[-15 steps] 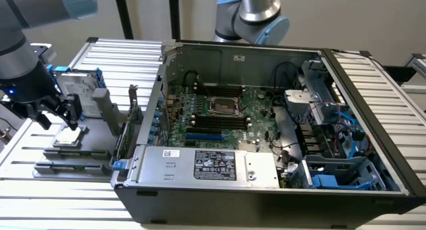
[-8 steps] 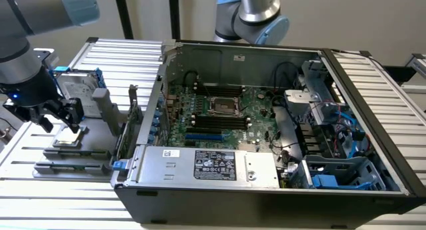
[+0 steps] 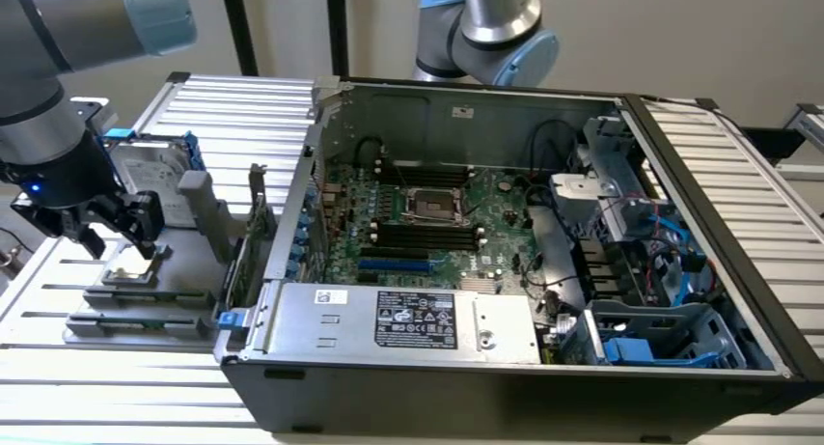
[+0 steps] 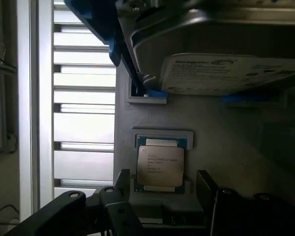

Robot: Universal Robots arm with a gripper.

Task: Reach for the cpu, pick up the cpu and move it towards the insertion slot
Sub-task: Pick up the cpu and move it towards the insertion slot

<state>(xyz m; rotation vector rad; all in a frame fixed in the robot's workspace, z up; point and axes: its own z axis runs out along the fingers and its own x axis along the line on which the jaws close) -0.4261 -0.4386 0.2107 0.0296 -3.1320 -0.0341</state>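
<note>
Here, in the exterior view, the gripper (image 3: 120, 242) hangs just above the cpu (image 3: 133, 265). The chip lies flat in a grey holder (image 3: 129, 296), at the exterior view's left of the open computer case (image 3: 515, 387). The insertion slot (image 3: 434, 206) sits well apart, on the motherboard inside that case. In the wrist view, the cpu (image 4: 160, 165) lies between the two dark fingers (image 4: 122, 183), which are spread wide and not touching it.

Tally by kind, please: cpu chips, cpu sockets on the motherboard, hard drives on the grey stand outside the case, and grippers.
cpu: 1
insertion slot: 1
hard drive: 1
gripper: 1
Total: 4
</note>
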